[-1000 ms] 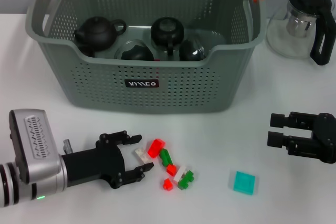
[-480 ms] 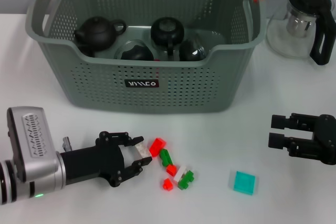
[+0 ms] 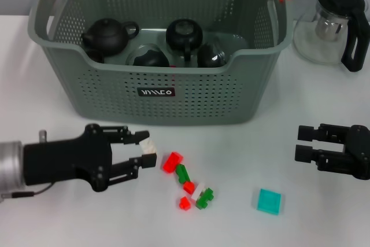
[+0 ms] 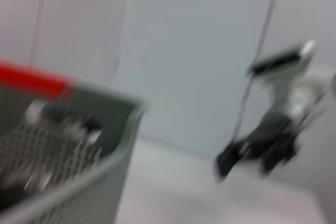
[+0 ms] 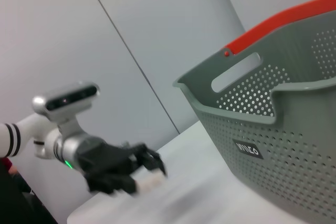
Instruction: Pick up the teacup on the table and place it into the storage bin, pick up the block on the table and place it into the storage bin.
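White plastic: the block (image 3: 150, 145) is a small pale brick pinched between the fingertips of the left gripper (image 3: 144, 152), just in front of the near wall of the storage bin (image 3: 173, 62) and to the left of the loose bricks. The remaining pieces, a red brick (image 3: 171, 162), green bricks (image 3: 182, 173) and a small red stud (image 3: 184, 203), lie clustered on the white table (image 3: 231, 148) to the right of the gripper. A teal square tile (image 3: 269, 201) lies farther right, apart from the cluster.

The storage bin is a grey-green perforated basket with orange handle ends and a black label (image 3: 156, 92). It stands at the far centre of the table and holds dark teapots (image 3: 107, 36).

The right gripper (image 3: 306, 144) sits near the right edge with its fingers spread and nothing between them. A glass pot (image 3: 332, 24) with a black handle stands far right.

The right wrist view shows the left gripper (image 5: 149, 174) from the side, with the pale block (image 5: 151, 181) in its tips, beside the bin wall (image 5: 273, 135). The left wrist view is blurred; only the bin rim (image 4: 79, 145) and the distant right arm (image 4: 273, 124) are distinguishable.
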You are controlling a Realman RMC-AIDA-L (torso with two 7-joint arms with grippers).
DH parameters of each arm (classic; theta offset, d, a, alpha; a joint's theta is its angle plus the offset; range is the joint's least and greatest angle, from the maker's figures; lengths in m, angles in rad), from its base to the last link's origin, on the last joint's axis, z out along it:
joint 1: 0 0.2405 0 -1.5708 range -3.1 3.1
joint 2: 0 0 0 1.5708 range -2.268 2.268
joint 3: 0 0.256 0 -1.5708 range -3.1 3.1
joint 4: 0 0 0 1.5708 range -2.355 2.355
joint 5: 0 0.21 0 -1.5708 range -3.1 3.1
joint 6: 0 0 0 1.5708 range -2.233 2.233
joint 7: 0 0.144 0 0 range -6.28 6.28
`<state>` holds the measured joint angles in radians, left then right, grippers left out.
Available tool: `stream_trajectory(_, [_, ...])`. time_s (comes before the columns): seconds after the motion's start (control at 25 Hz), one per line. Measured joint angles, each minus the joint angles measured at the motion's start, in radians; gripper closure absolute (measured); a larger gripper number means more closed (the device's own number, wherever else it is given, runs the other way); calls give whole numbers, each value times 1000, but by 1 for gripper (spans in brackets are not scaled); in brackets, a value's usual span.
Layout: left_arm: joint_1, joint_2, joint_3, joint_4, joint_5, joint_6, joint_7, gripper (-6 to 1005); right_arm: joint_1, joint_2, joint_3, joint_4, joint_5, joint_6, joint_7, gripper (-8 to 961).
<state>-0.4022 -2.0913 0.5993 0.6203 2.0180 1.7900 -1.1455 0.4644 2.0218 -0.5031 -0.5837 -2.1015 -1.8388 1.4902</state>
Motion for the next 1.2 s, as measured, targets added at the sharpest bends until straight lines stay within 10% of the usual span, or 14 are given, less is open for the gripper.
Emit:
stream_trajectory(0.24, [-107, 28, -118, 6, -103, 236, -226, 567, 7, 1, 0, -1, 0, 1, 1, 267])
stream_trajectory(0.52, [-293, 65, -111, 76, -266, 119, -604, 569, 10, 4, -3, -1, 0, 1, 1, 268])
stream_trajectory(0.88, [-513, 204, 257, 338, 105, -250, -1126, 567, 10, 3, -3, -1, 0, 2, 1, 268])
stream_trajectory(1.2, [-617, 112, 412, 390, 591, -391, -1266, 575, 12, 6, -7, -1, 0, 13, 1, 267])
